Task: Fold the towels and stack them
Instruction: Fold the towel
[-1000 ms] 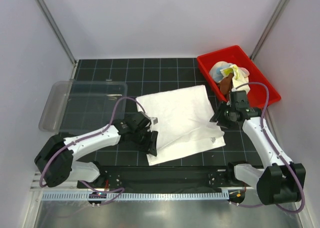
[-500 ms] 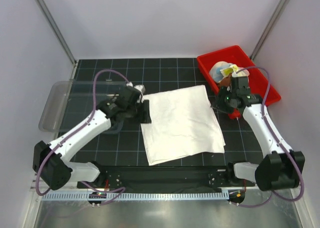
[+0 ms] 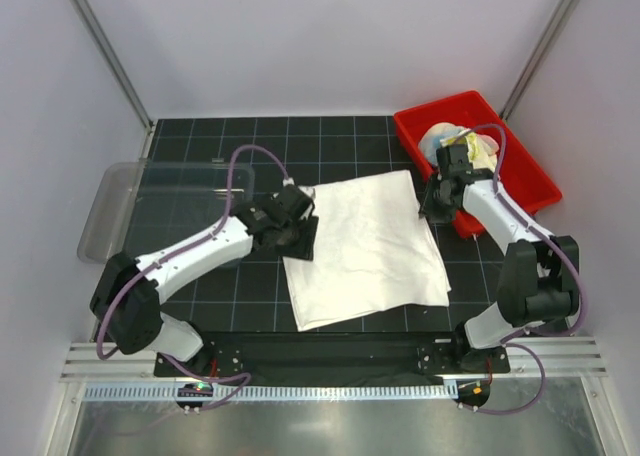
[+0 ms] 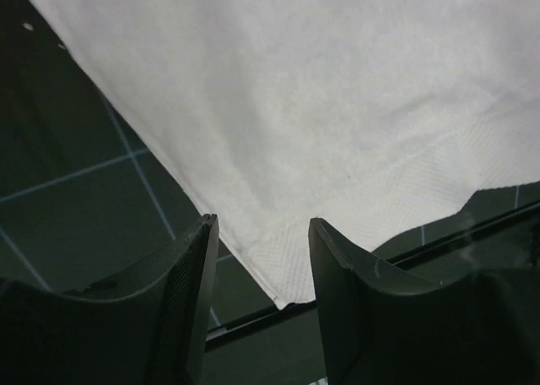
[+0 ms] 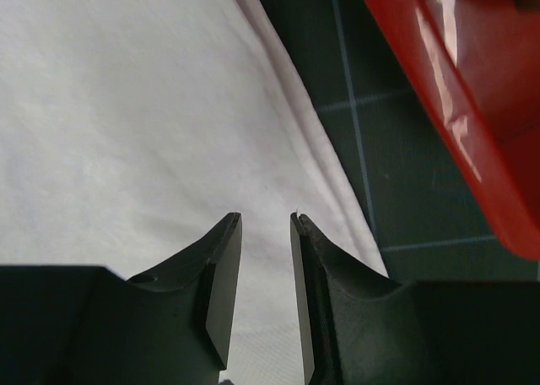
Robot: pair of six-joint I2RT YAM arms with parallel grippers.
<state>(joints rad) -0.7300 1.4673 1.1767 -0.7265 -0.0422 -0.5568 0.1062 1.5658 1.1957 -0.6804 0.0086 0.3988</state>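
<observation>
One white towel [image 3: 365, 241] lies folded on the bench [image 3: 330, 141]; the left claw [image 4: 261, 225] and right claw [image 5: 266, 218] are released, grasping nothing. Other towels [image 3: 440, 134] are in the red bin [image 3: 525, 156], not yet folded

The red bin's [image 5: 481, 89] wall stands just right of the right claw [image 5: 266, 220], with only a narrow strip of bare counter [image 5: 371, 165] between them. Left of the left claw [image 4: 261, 233], the clear tray [image 3: 110, 206] stands close by.
</observation>
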